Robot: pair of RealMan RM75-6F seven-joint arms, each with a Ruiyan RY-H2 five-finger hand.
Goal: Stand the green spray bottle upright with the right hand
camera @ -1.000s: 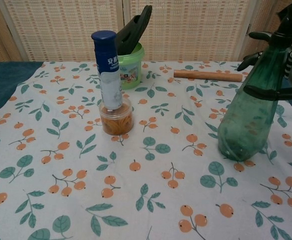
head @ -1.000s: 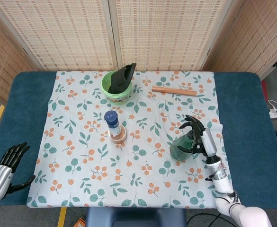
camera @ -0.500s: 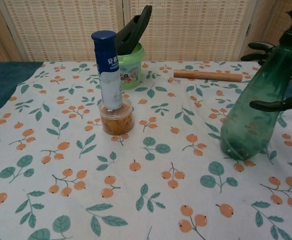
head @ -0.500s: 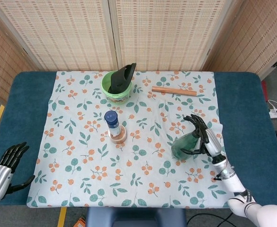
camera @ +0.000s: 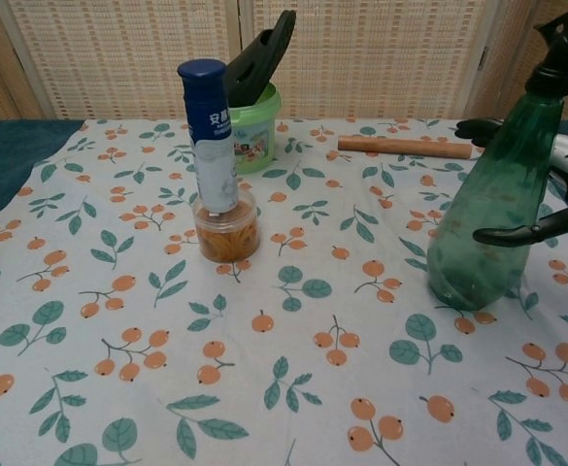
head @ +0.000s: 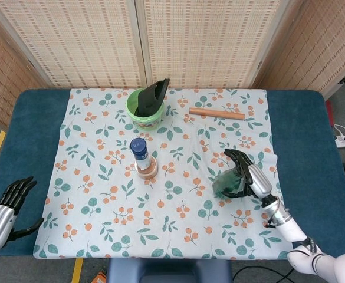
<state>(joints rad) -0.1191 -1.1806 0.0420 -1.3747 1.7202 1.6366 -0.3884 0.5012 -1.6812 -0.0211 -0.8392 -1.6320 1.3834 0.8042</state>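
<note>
The green spray bottle (camera: 483, 223) stands upright on the floral cloth at the right, its black nozzle on top. From above, the green spray bottle (head: 225, 186) shows as a green blob right of centre. My right hand (head: 249, 177) is just to its right, fingers spread loosely around the body. In the chest view my right hand (camera: 567, 180) has its thumb across the bottle's front and other fingers behind its neck, with no firm grip showing. My left hand (head: 7, 206) hovers beyond the cloth at the lower left, holding nothing.
A blue-capped white bottle (camera: 211, 136) stands on a small orange-filled jar (camera: 225, 233) at the cloth's middle. A green tub (head: 144, 112) with a black scoop sits at the back. A wooden stick (head: 216, 113) lies at the back right. The blue table (head: 305, 135) borders the cloth.
The right hand has loosened from a firm grip, spread its fingers and slid lower along the bottle. The bottle stands about as it did before. The left hand has not moved.
</note>
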